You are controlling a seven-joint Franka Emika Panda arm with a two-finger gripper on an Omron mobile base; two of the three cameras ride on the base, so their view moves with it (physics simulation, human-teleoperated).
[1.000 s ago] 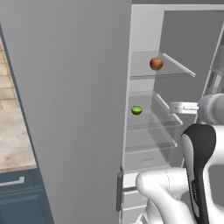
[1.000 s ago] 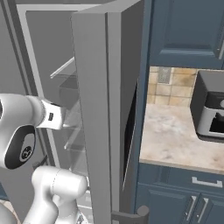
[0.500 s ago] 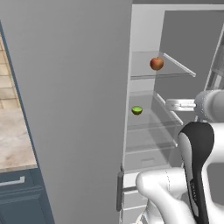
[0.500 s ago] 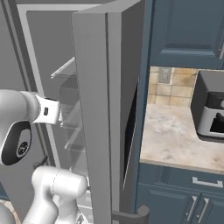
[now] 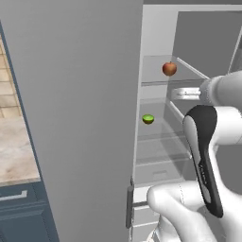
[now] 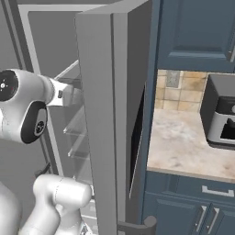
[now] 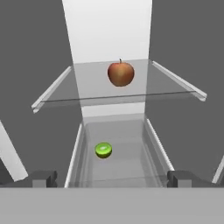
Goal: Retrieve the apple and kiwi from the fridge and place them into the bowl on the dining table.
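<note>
Right now we are on the first leg of the job, reaching into the open fridge (image 5: pixel 156 28) for a fruit; nothing has been picked yet, and both pieces sit untouched on their shelves.

Our fingers (image 7: pixel 111 179) are spread wide and hold nothing: in the hand view the two dark tips stand far apart at the bottom corners, with only the shelves between them. From the left base view the hand (image 5: pixel 186 93) pokes into the fridge at a level between the two shelves, near the right wall.

Up on the higher glass shelf rests the apple (image 7: pixel 120 73), round, reddish-brown fading to a paler yellowish patch low down, with a short stem on top. It sits toward the front, roughly centred. Below it, in a shallow clear tray, lies the kiwi (image 7: pixel 103 150), bright green with a paler flat top, smaller than the apple and a little left of centre. The two are well apart, one shelf above the other.

As we judge it, the next move calls for choosing one fruit and lining up on it. The hand would need to rise for the apple or dip for the kiwi, then push further in until the tips pass either side of the fruit. Both are round and smooth, so we would want to close across the widest part, lest the fruit roll away on the glass.
</note>
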